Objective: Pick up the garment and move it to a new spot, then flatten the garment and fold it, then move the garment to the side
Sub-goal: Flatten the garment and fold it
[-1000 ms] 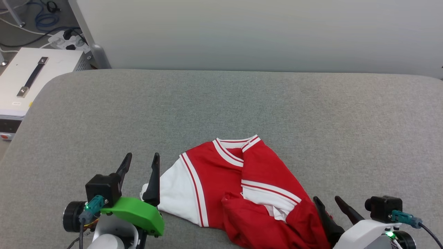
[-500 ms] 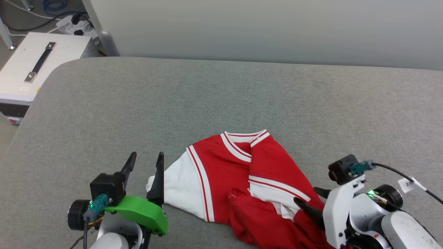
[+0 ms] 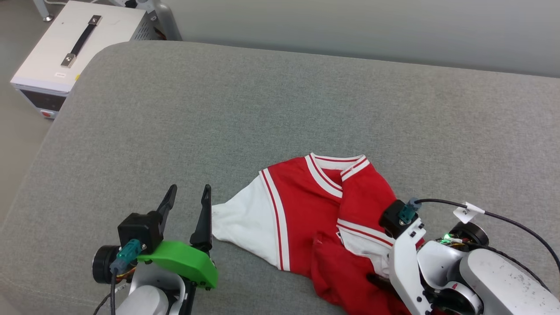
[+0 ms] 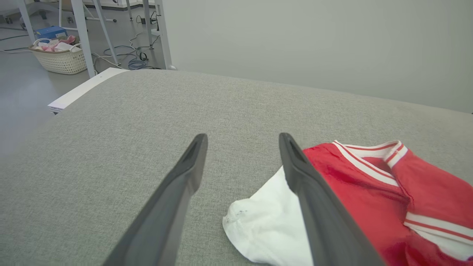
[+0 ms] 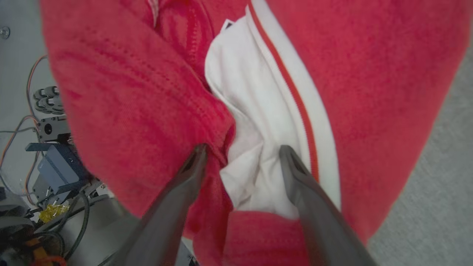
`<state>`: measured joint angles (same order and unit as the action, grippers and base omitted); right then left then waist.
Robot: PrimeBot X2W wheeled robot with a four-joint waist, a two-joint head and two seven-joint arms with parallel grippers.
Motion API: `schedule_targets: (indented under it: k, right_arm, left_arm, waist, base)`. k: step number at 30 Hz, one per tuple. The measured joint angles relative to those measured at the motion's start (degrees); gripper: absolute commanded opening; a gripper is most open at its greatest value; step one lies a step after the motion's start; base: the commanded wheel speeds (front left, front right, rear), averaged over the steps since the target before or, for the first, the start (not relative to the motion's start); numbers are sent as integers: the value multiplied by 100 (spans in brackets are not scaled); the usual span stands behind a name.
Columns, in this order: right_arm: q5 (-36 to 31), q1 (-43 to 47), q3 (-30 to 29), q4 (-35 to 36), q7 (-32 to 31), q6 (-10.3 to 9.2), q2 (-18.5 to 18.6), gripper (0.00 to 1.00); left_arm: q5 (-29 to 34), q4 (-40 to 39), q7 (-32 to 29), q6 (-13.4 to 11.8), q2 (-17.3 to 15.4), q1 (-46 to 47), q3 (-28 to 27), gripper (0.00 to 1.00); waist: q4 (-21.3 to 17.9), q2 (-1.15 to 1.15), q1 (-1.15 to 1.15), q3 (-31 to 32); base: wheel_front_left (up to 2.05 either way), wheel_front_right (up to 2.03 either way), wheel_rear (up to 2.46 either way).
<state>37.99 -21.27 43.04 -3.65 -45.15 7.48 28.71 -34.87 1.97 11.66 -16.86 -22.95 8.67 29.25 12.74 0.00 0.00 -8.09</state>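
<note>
The garment [image 3: 306, 205] lies crumpled on the grey table, red with a white sleeve [image 3: 238, 223] spread out to its left and a striped collar at the far end. My left gripper [image 3: 189, 189] stands open just left of that sleeve, its right finger beside the sleeve's edge [image 4: 258, 221]. My right gripper [image 5: 242, 147] points down into the garment's near right part. Its fingers are spread over a bunched white and red fold, open. In the head view the right wrist [image 3: 411, 262] covers that spot, so whether the fingertips touch the cloth is unclear.
The grey padded table [image 3: 262, 109] stretches far and to both sides of the garment. A white box with a black handle [image 3: 65, 48] stands off the table's far left corner. A basket [image 4: 61, 59] and cables sit on the floor beyond.
The head camera has tilted down and to the left. My right arm has swung in from the lower right, turned downward, and come over the garment's near right part. The left gripper has stayed put.
</note>
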Motion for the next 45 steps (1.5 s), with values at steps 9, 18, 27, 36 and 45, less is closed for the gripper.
schedule_targets:
  k: [9, 18, 27, 36, 45]
  right_arm:
    - [60, -114, -116, -288, 403, 0, 12, 0]
    - [32, -105, -1191, -550, 1141, 0, -187, 0]
    - [-155, 503, -2917, -1237, 1753, 0, -514, 0]
    - [-360, 956, -4173, -2126, 2168, 3, -1025, 0]
    - [-1170, 954, -4615, -2186, 3181, 7, -1248, 100]
  left_arm:
    - [-2, 135, 75, 33, 16, 31, -31, 100]
    - [-1, 135, 71, 41, -14, 58, -7, 100]
    - [-1, 56, 13, 9, -81, 48, 11, 100]
    - [-1, -59, -24, -11, -137, 47, 29, 100]
    - [-1, -65, -60, -30, -201, 51, 29, 100]
  waist:
    - [8, 0, 0, -107]
    - [-155, 0, 0, 105]
    - [-343, 0, 0, 236]
    - [-440, 0, 0, 130]
    - [-520, 0, 0, 65]
  base:
    - [0, 0, 0]
    - [0, 0, 0]
    - [0, 0, 0]
    - [0, 0, 0]
    - [0, 0, 0]
